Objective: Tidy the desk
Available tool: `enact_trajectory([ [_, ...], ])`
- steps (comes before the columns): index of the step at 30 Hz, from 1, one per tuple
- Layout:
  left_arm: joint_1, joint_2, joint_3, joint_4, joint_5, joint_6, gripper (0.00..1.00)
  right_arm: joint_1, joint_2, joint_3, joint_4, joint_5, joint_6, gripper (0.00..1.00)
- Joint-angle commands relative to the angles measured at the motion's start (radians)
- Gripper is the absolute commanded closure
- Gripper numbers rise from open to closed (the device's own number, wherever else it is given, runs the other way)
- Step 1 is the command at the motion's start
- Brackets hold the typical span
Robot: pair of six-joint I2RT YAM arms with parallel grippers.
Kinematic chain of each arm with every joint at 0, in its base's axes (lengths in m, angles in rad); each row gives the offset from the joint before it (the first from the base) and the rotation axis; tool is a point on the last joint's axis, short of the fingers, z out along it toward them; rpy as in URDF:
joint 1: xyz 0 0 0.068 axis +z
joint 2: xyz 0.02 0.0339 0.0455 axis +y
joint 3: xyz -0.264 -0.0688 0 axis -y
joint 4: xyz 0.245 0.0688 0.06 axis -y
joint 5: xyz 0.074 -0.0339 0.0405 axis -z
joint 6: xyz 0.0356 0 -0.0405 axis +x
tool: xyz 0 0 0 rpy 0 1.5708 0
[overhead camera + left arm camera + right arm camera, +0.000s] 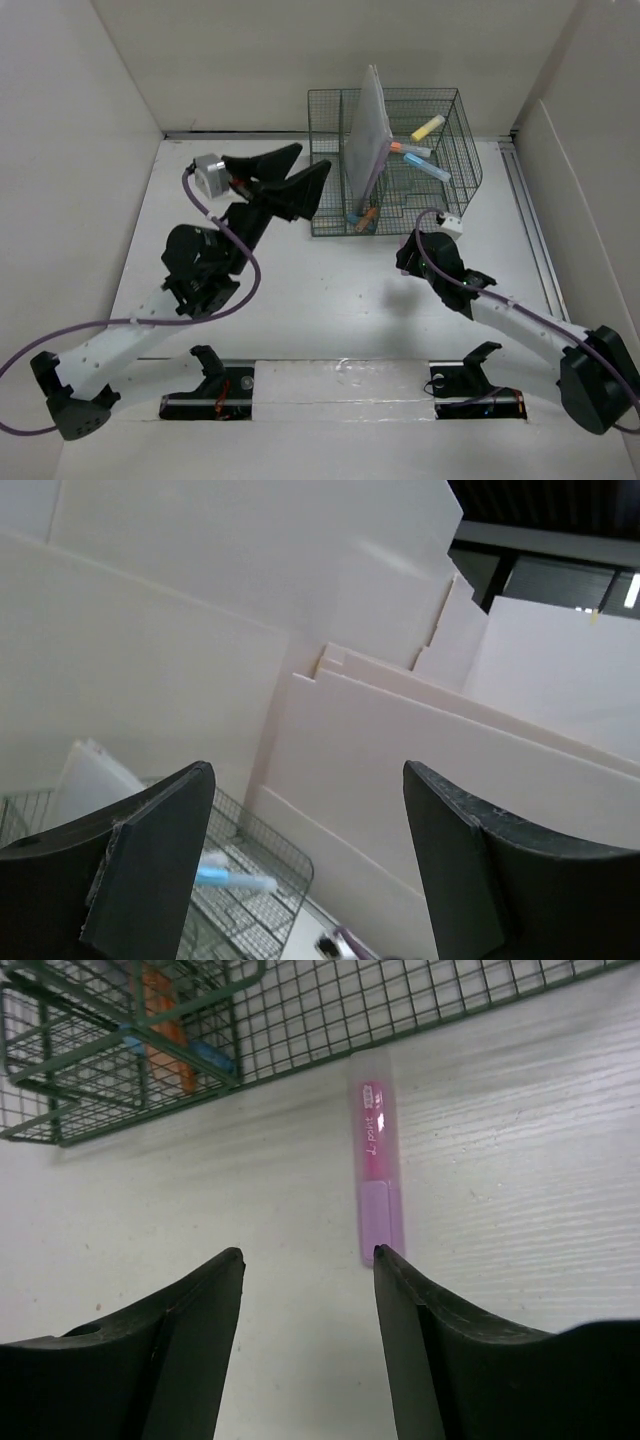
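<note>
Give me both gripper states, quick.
Left gripper: open, holding nothing.
Right gripper: open, holding nothing, close to the pink pen on the desk.

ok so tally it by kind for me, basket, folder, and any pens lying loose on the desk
wire basket: 1
white folder, standing upright in the basket: 1
pink pen, loose on the desk just outside the basket, ahead of the open right end effector: 1
total: 3
Pens inside the basket are left out, since the mesh partly hides them.
</note>
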Motion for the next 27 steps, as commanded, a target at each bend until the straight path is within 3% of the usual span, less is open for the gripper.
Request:
enact_trajectory([
  [1,-0.009,-0.085,-0.25,0.036,-0.09,-0.131,0.29,-0.019,0.072,-0.018,0.125,-0.01,0.106,0.4],
  [7,-0.009,-0.283,-0.399,-0.149,-0.135,-0.182,0.3,-0.037,0.169,-0.063,0.201,0.008,0.216,0.43],
  [12,-0.009,-0.434,-0.459,-0.195,-0.112,-0.186,0.3,-0.037,0.258,-0.021,0.205,0.042,0.241,0.44],
  [19,-0.009,-0.514,-0.514,-0.202,-0.093,-0.18,0.3,-0.025,0.417,0.065,0.169,0.051,0.279,0.47],
  [20,-0.009,-0.531,-0.532,-0.185,-0.08,-0.18,0.3,-0.025,0.46,0.074,0.168,0.042,0.298,0.54],
  [23,-0.009,-0.546,-0.557,-0.171,-0.084,-0.172,0.3,-0.025,0.482,0.085,0.156,0.045,0.307,0.58],
  [27,-0.009,-0.568,-0.569,-0.175,-0.115,-0.139,0.3,0.001,0.508,0.097,0.128,0.062,0.335,0.79],
])
